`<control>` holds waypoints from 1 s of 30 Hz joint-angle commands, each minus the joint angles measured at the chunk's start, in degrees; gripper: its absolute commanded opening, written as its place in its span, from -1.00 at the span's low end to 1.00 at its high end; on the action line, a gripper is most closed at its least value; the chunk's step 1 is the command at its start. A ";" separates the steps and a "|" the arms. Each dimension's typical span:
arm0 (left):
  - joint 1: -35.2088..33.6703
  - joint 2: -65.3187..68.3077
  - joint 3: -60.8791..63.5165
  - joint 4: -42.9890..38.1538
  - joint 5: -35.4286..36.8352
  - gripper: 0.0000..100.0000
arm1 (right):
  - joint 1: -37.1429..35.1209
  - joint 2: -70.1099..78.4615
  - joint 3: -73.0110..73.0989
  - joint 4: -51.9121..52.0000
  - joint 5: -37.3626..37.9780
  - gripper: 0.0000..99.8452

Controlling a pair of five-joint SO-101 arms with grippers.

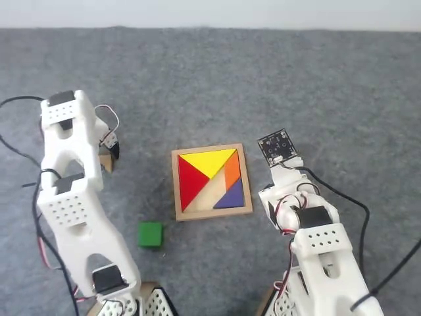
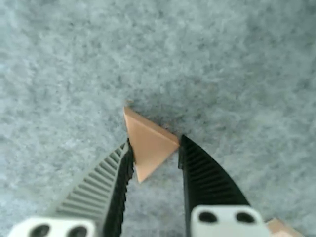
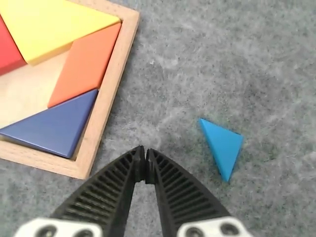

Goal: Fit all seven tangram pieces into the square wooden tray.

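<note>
The left gripper (image 2: 155, 142) had its fingers drawn narrow onto the pale pink triangle (image 2: 148, 143), one finger along an edge and the other on a corner; whether the piece rested on the carpet (image 1: 296, 85) or hung just above it could not be told; the right gripper (image 3: 146, 150) had its fingers pressed together on nothing, just beside a corner of the wooden tray (image 3: 106, 113), with the light blue triangle (image 3: 223, 144) flat on the carpet near it; the tray lay between the two arms and held the yellow triangle (image 1: 207, 161), red triangle (image 1: 189, 181), orange piece (image 1: 231, 174) and dark blue triangle (image 1: 231, 195), with bare wood left among them; the green square (image 1: 150, 234) sat on the carpet near the tray, apart from it

An edge-and-corner hold looked likely to let the pink triangle pivot or slip out; the remaining gap seemed tight, so a piece arriving turned the wrong way could jam on its neighbours or the rim; the right gripper, so close to the tray, could nudge it

The surface was grey, short-piled carpet, soft enough that thin pieces sit low; a pale wall (image 1: 210, 12) ran along its far edge
</note>
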 commanded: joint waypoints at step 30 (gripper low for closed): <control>-4.40 -27.52 11.74 -2.81 -53.36 -0.58 | -0.40 -1.19 -0.79 -0.48 1.14 -0.98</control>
